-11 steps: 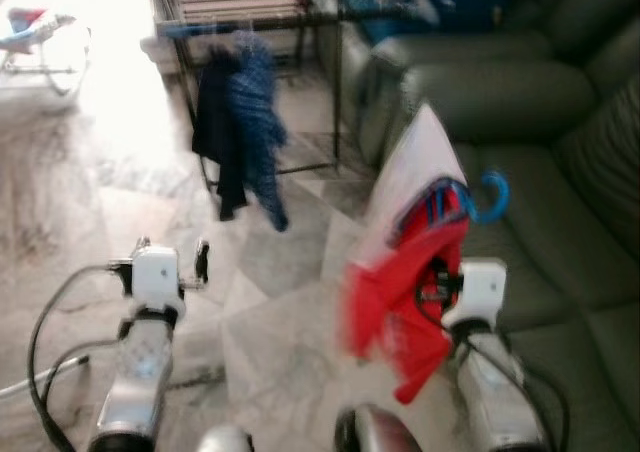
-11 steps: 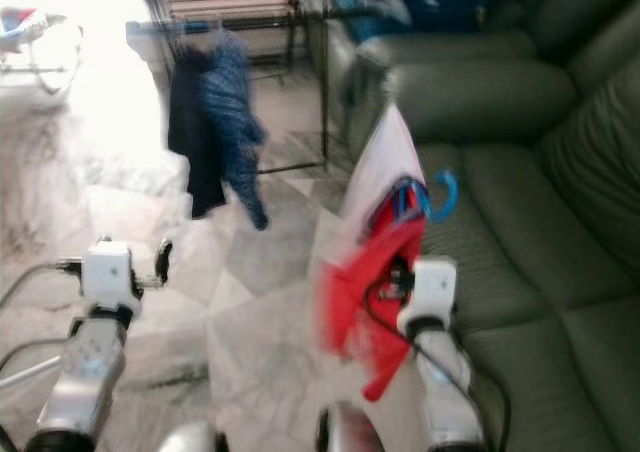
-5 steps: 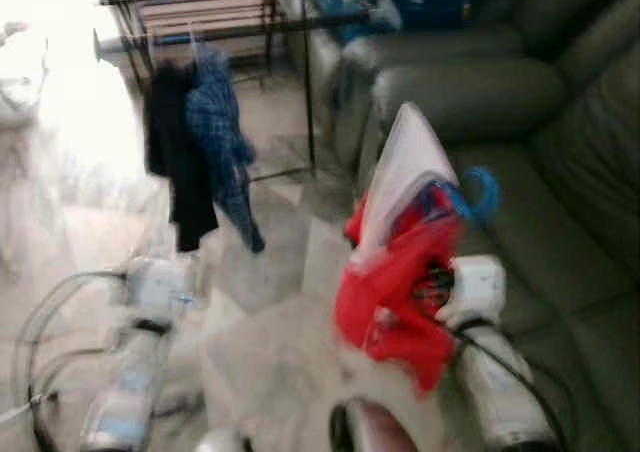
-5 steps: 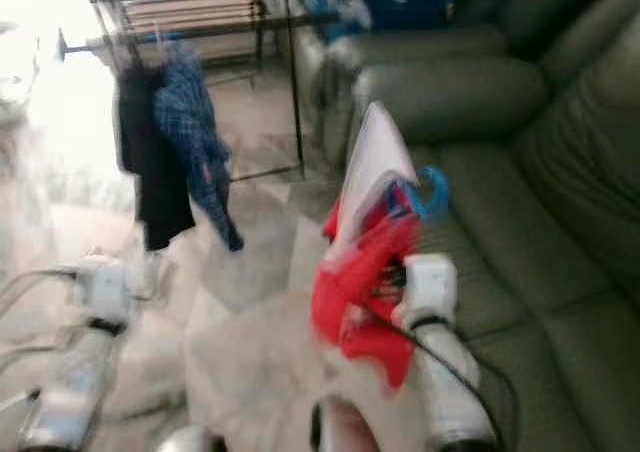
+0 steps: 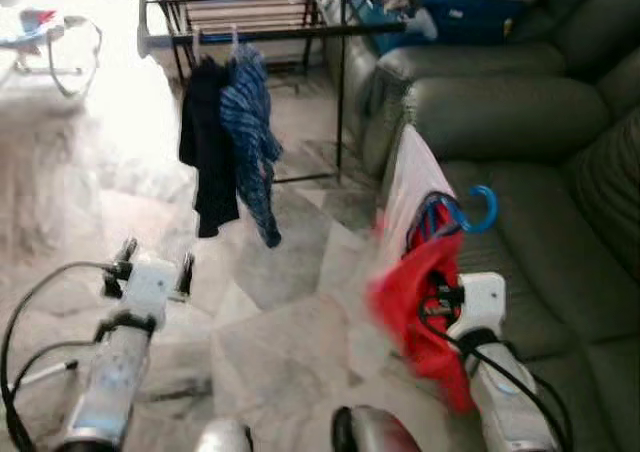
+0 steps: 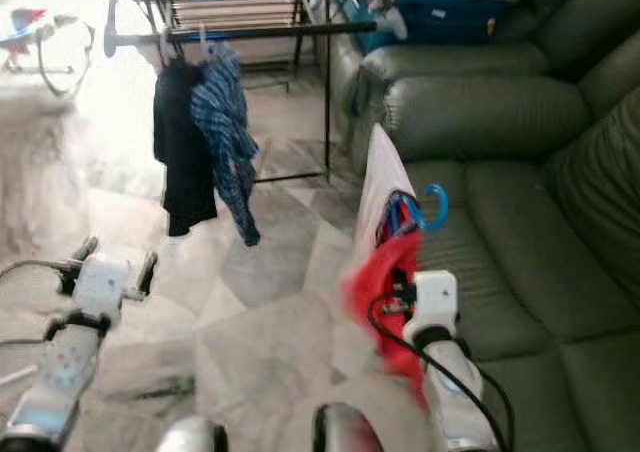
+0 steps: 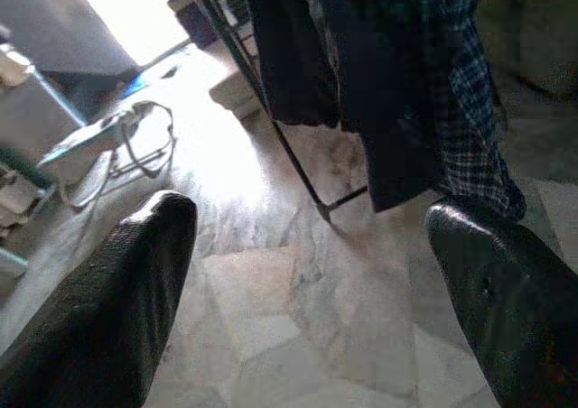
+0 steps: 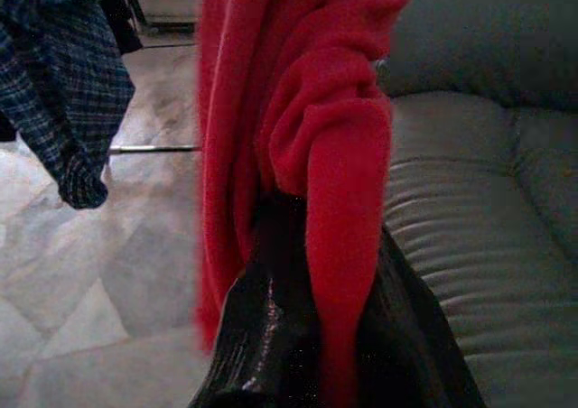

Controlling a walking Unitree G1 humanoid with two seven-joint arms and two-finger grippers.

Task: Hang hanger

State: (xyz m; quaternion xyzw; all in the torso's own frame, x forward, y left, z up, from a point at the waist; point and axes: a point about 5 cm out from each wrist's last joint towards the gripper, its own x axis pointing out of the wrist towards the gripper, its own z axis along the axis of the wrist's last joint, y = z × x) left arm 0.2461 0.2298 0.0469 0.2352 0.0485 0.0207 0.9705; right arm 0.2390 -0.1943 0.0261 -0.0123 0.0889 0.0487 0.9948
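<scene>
My right gripper [image 5: 447, 294] is shut on a hanger with a blue hook [image 5: 482, 208], which carries a red garment [image 5: 415, 307] and a white cloth [image 5: 404, 184]. In the right wrist view the red garment [image 8: 307, 128] drapes over my black fingers [image 8: 262, 336]. A black clothes rack [image 5: 270, 30] stands ahead by the sofa end. On its front rail hang a dark garment [image 5: 208, 152] and a blue plaid shirt [image 5: 252, 137]. My left gripper [image 5: 150, 264] is held open and empty over the floor, left of the rack's clothes. Its wide-apart fingers [image 7: 117, 309] face the plaid shirt [image 7: 452, 110].
A dark green leather sofa [image 5: 520, 122] fills the right side, with blue items [image 5: 470, 17] on its far end. Pale marble floor [image 5: 280, 312] lies between me and the rack. A baby bouncer [image 5: 55, 37] stands at the far left in bright light.
The whole view has swung as I moved, and the blur has cleared. The rack now sits more squarely ahead. The hanger stays in my right gripper.
</scene>
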